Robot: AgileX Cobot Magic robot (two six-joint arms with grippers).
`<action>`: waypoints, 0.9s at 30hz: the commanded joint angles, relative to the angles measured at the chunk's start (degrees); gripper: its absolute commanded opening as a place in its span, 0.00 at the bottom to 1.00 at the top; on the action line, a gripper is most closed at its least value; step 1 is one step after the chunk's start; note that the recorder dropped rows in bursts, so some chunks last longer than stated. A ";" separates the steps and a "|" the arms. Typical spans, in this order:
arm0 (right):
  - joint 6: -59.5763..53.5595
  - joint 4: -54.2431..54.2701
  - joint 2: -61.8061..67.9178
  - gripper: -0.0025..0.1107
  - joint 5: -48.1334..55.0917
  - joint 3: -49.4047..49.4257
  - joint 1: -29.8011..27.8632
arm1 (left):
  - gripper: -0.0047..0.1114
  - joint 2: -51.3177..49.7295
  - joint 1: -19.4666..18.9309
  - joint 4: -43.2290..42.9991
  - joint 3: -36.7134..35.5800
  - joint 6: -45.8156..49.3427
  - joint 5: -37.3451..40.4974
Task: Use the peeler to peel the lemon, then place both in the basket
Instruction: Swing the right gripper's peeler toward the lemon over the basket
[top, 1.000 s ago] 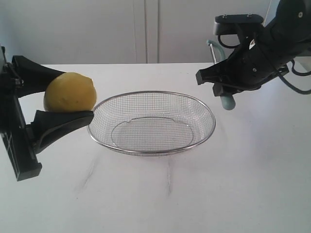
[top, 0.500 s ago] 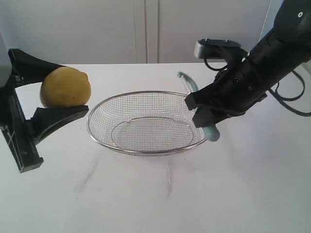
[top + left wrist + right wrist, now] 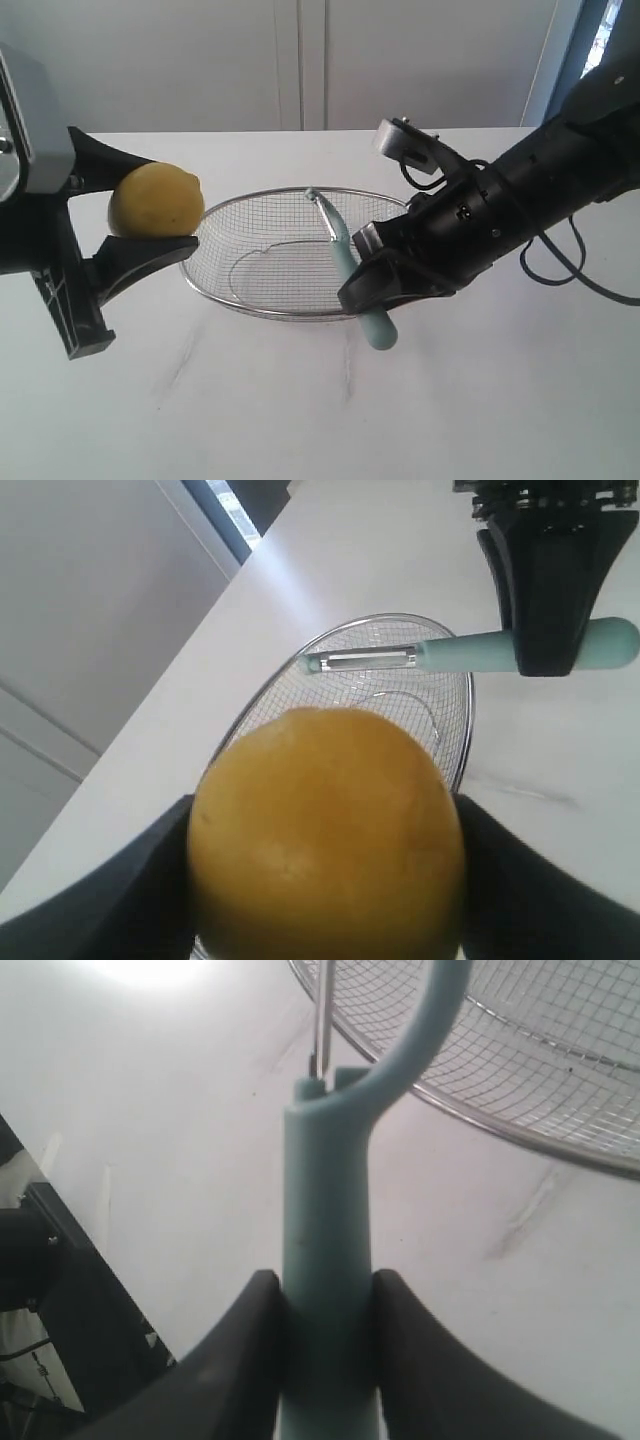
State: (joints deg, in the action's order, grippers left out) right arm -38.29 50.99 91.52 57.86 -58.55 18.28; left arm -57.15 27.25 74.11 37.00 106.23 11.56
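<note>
- Pale wall panels (image 3: pixel 200 60) stand behind a white worktop (image 3: pixel 300 420), which is faintly scuffed in front of the basket.
- At far left, my left tool (image 3: pixel 170 203) pinches the lemon (image 3: pixel 157 200) between its black fingers (image 3: pixel 130 255). The lemon is held clear of the worktop, just beside the basket's left rim. Its skin looks whole, and I see no peeled strip.
- In the middle, the basket (image 3: pixel 300 313) sits on the worktop with nothing lying in it.
- Over the basket's right half, the peeler (image 3: pixel 340 245) slants. Its blade head points toward the lemon but is apart from it. The handle end pokes out past the near rim.
- At right, my right tool (image 3: pixel 358 272) is clamped on the teal handle. In the right wrist view both fingers press hard against it.
- I judge peeling has not begun, and the step in hand is bringing blade to fruit.
- Next I need to close the gap and lay the blade flat on the exposed skin. Then I draw it along while my left grip stays firm. My fingers cover part of the lemon, so only the open face can be reached.
</note>
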 commanded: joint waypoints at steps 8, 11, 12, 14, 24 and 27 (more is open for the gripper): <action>-3.59 3.26 -0.01 0.02 1.64 1.33 1.80 | 0.04 -5.54 0.35 13.62 2.36 15.14 11.03; -3.82 3.26 -0.01 0.02 0.10 1.33 4.92 | 0.04 -5.76 0.35 13.72 2.36 15.14 11.08; -3.82 3.26 -0.01 0.02 -1.13 1.33 6.32 | 0.04 -5.76 0.35 13.72 2.36 15.14 11.08; -3.53 4.12 -0.01 0.02 -2.39 1.33 8.12 | 0.04 -5.76 0.35 13.72 2.36 15.14 11.08; -4.06 10.23 0.01 0.02 -5.89 4.16 11.01 | 0.04 -5.76 0.35 13.72 2.36 15.14 11.08; -6.02 13.99 0.01 0.02 -5.78 5.36 11.01 | 0.04 -5.76 0.35 14.22 2.36 15.14 11.08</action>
State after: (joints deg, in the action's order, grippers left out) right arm -42.06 61.27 91.52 52.48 -54.20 29.17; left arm -63.17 27.25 85.89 38.91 112.16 21.35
